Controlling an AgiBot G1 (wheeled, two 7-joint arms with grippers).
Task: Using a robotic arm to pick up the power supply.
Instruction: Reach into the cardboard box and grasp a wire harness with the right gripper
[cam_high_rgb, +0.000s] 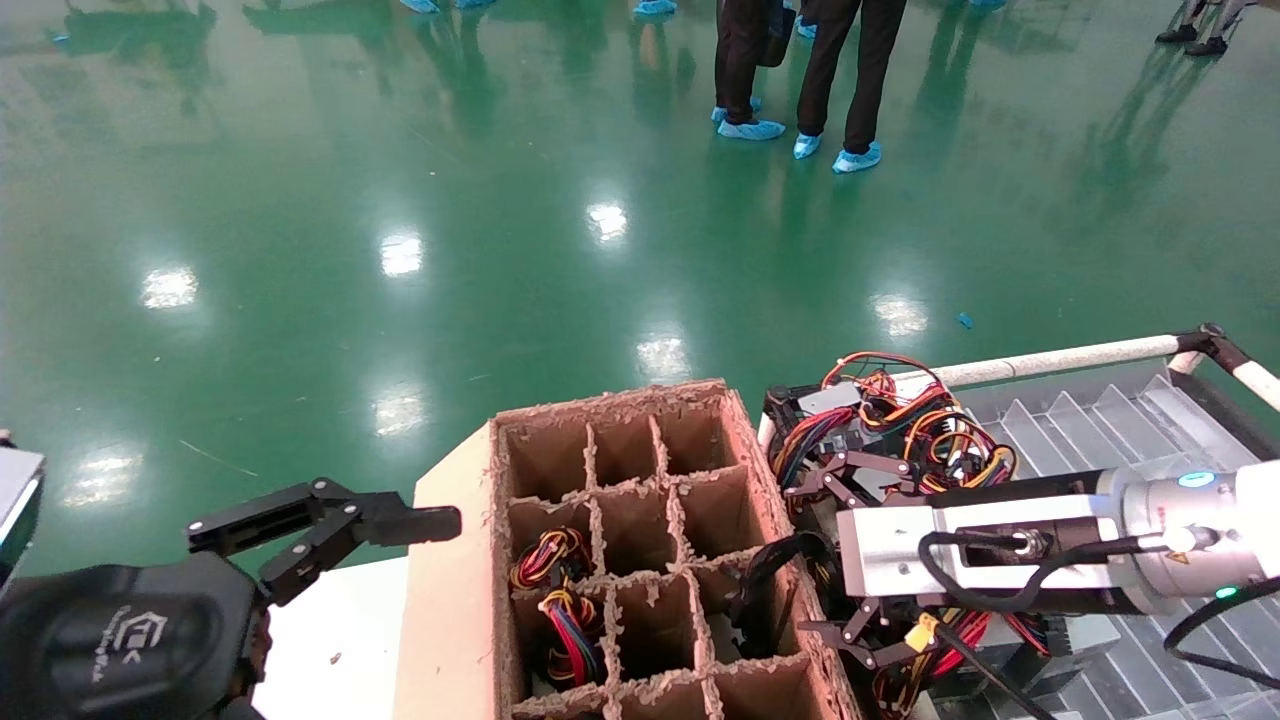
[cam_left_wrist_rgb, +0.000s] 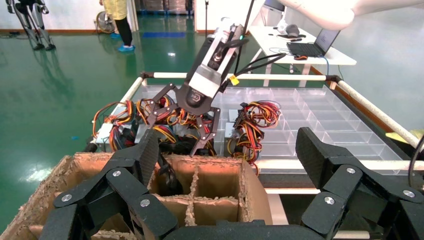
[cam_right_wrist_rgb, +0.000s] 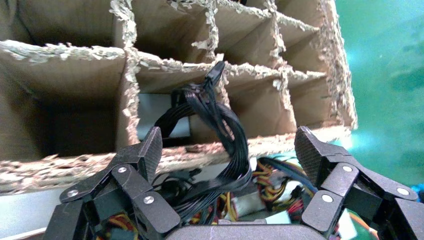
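**Right tool poised at the box edge**

The right tool (cam_high_rgb: 800, 560) hangs released beside the cardboard box (cam_high_rgb: 640, 560) — its black cable bundle (cam_right_wrist_rgb: 215, 125) spills from a compartment holding the power supply (cam_right_wrist_rgb: 160, 117). Left tool (cam_high_rgb: 330, 525) is parked, spread apart.

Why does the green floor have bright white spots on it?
In the head view, the glossy green floor mirrors overhead lights as white glare patches and shows people's reflections. The left wrist view has the same sheen. In the right wrist view, the cardboard box cells are shadowy inside.
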